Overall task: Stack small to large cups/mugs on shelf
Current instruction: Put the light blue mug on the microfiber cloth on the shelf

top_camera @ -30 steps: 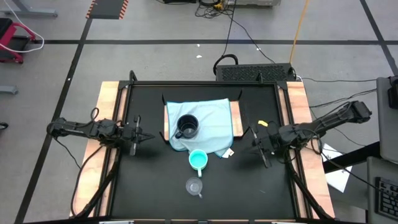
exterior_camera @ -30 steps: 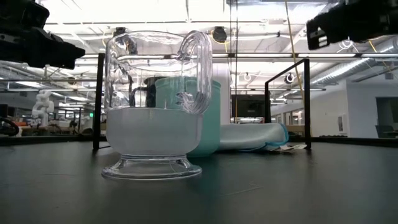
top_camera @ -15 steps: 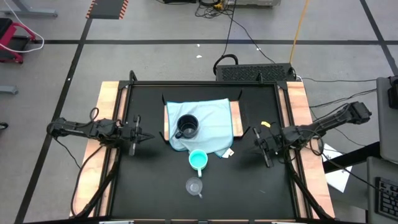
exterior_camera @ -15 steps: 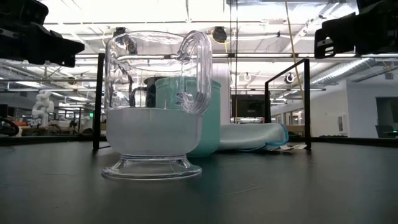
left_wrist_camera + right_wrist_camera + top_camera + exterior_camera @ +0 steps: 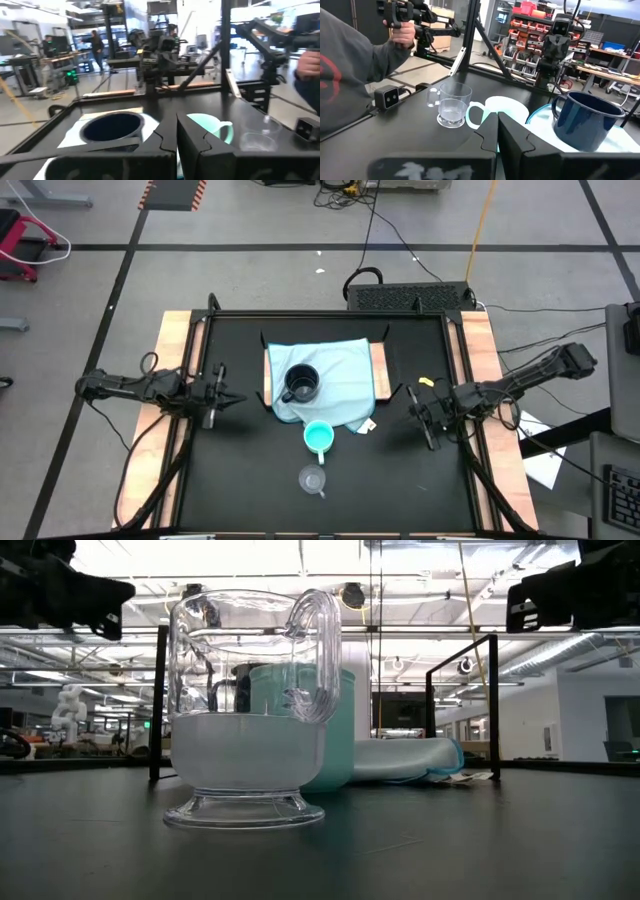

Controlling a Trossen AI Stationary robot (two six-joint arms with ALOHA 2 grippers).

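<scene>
The left gripper [image 5: 213, 397], fingers pressed together, is pulling slightly back toward the table's left edge; the right gripper [image 5: 427, 418], also closed, is staying put. The black mug [image 5: 301, 384] is sitting on the shelf [image 5: 378, 372], 2 cups off its front edge: turquoise cup [image 5: 318, 437], then clear cup [image 5: 313, 479].

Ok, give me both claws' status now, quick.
Left claw: shut, holding nothing, at the table's left side.
Right claw: shut, holding nothing, at the table's right side.
</scene>
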